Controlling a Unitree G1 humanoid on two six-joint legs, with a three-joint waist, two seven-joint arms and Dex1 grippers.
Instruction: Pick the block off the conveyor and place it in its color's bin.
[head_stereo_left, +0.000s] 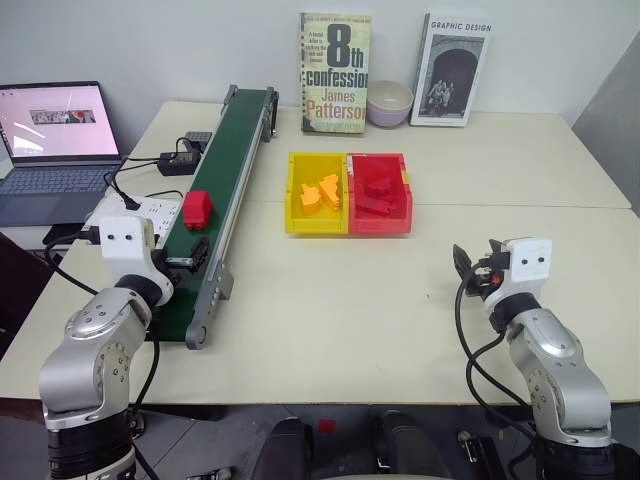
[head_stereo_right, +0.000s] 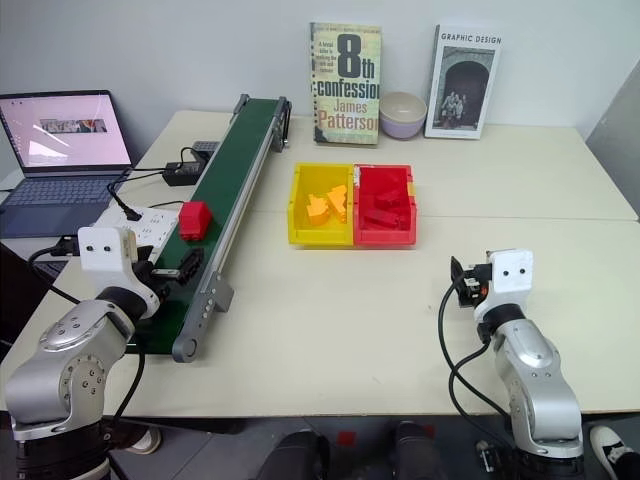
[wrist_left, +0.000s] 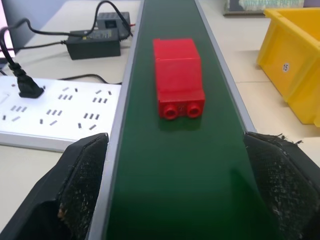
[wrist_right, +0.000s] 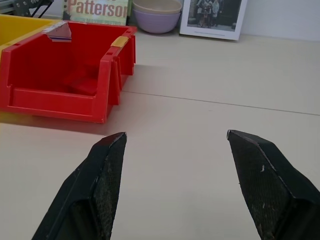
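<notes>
My left end effector (wrist_left: 175, 190) is spread wide across the conveyor (head_stereo_left: 232, 160), waiting for the red block (wrist_left: 176, 75) just beyond. My right end effector (wrist_right: 175, 150), spread empty, idles near the red bin (head_stereo_left: 380, 192).

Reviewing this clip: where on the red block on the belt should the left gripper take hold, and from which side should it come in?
Probably across the block's two long side faces, coming in along the conveyor from the near end, where the left gripper is already lined up and open. The block lies lengthwise on the belt with its studded end toward the gripper, so the flat sides face the fingers and look narrower than the gap.
</notes>
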